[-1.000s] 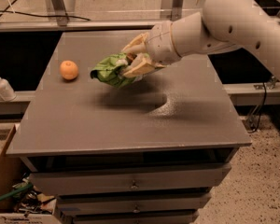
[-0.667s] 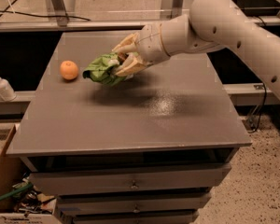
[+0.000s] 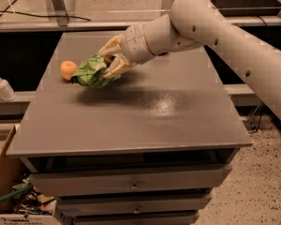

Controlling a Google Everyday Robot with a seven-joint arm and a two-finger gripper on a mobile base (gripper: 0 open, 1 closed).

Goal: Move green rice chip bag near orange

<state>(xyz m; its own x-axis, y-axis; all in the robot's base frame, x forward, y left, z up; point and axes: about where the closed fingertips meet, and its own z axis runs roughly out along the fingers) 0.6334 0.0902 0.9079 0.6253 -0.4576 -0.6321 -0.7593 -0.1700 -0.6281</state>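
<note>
Leftward the bag (image 3: 92,72) has travelled, now just beside the orange (image 3: 68,70).

Over the far left part of the table (image 3: 145,121) the gripper (image 3: 107,60) has its fingers closed around the right end of the crumpled green bag, one above and one below, with the arm (image 3: 225,29) reaching in from the right. Compared with a moment ago, the gap between bag and orange has closed, while the orange has stayed put; whether they touch, I cannot tell. A shadow lies under the bag. On the floor at near left, an open box (image 3: 1,172) holds a green hose and loose clutter. A pump bottle (image 3: 2,85) stands on the ledge left of the table.
</note>
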